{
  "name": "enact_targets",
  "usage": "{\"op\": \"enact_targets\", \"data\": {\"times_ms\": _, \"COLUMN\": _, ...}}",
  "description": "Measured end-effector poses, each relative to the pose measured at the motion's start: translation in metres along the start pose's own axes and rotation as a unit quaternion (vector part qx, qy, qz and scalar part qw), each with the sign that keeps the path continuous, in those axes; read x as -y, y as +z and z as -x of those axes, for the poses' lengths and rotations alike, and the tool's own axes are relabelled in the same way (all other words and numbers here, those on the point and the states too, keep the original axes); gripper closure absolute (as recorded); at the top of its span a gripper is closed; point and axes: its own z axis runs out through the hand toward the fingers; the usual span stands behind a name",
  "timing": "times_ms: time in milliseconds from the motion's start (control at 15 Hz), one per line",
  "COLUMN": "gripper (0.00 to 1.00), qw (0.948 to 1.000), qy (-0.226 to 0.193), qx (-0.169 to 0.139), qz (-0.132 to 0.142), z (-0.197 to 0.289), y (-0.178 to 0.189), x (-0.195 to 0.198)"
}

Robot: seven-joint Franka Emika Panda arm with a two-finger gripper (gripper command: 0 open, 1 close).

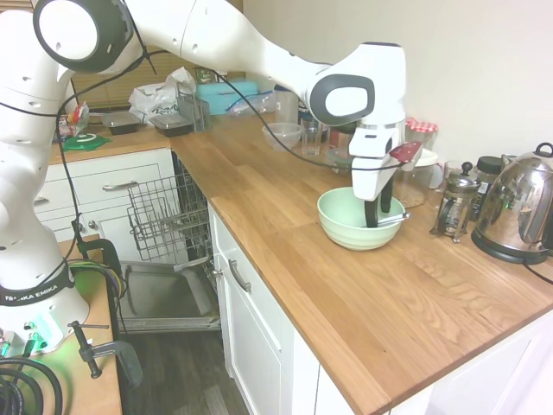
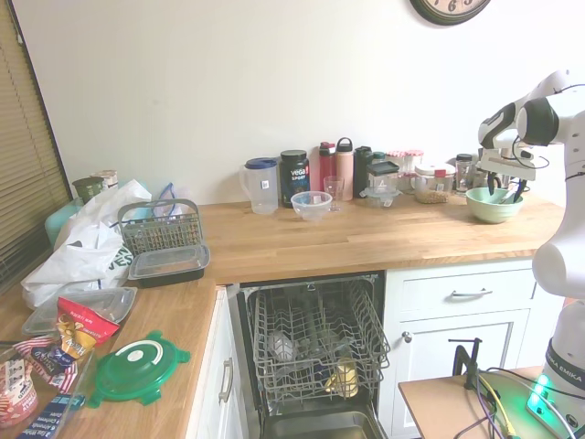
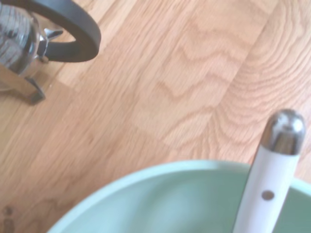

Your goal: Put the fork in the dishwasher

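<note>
The mint-green bowl stands on the wooden counter's right part. My gripper reaches straight down into it. The fork lies in the bowl beside the gripper, its handle poking out over the right rim. In the wrist view the fork's handle, white with a shiny metal end, rises past the bowl's rim. The dishwasher is open under the counter, with its grey wire rack pulled out over the lowered door. It is well away from the gripper.
A French press and steel kettle stand close right of the bowl. Jars, bottles and a glass bowl line the back wall. White drawers with bar handles flank the dishwasher. Containers, bags and a cutlery basket crowd the corner.
</note>
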Motion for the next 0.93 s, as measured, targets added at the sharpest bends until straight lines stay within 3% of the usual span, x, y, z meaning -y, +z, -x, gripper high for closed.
{"op": "enact_targets", "data": {"times_ms": 933, "gripper": 1.0, "qw": 0.9999, "qy": 0.001, "qx": -0.005, "qz": 0.009, "z": -0.003, "y": 0.016, "x": 0.009}}
